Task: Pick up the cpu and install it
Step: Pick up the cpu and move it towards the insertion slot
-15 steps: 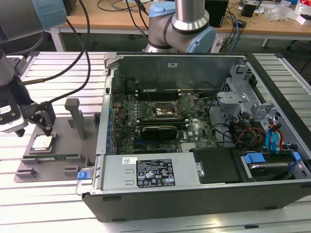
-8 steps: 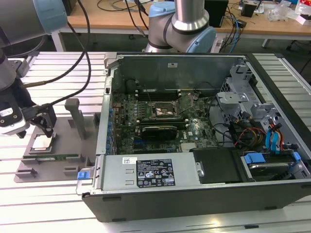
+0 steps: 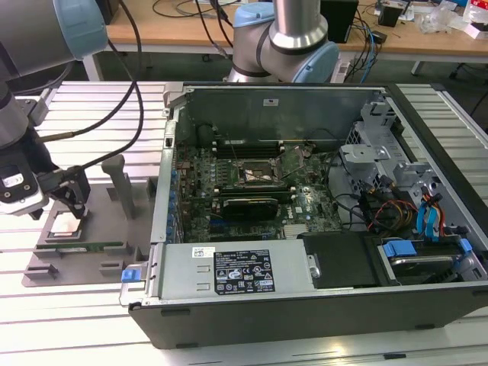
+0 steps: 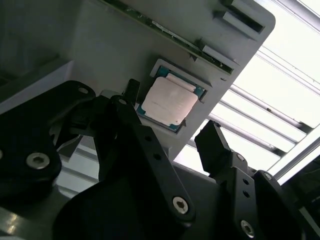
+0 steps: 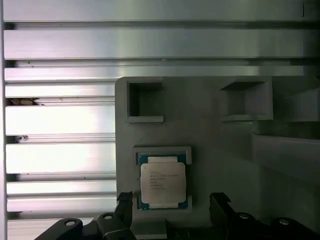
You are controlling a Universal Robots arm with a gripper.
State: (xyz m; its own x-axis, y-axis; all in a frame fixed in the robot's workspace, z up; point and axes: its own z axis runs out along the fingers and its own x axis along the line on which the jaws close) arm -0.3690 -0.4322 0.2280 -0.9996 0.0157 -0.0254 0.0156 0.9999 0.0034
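Black fingers [image 4: 132,125] hang spread wide and hold nothing. The cpu [image 4: 169,102] lies flat in a pocket of the grey holder [image 5: 200,130], between and just beyond their tips. I judge it sits nearer one finger, so closing off-centre could snag the pocket rim or tilt the chip.

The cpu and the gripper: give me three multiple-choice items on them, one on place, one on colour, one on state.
1. Where is the cpu? A lifted in the air; B in a recess of the grey tray; C hanging off the tray's edge.
2. Its top is: A pale silvery; B red; C black.
3. The gripper is: A shut on the cpu; B open, a finger either side; C shut on nothing.
Answers: B, the recess frames it in the first wrist view; A, its top shines pale; B, the fingers stand apart from its edges.
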